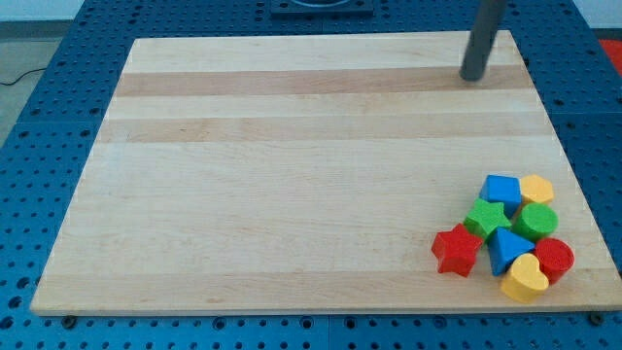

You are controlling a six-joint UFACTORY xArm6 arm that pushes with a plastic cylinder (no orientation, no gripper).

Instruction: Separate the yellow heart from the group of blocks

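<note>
Fingers are none on this rig, so nothing is clenched or grasped: my tip sits bare near the view's top right, well apart from the blocks. From the one camera, the yellow heart lies at the cluster's bottom edge, touching the red cylinder and blue triangle; it looks light, stiff and likely to slide, so I'd push its right side. I count eight blocks: besides those, a red star, green star, green cylinder, blue block, and a yellow block, perhaps a hexagon.
</note>
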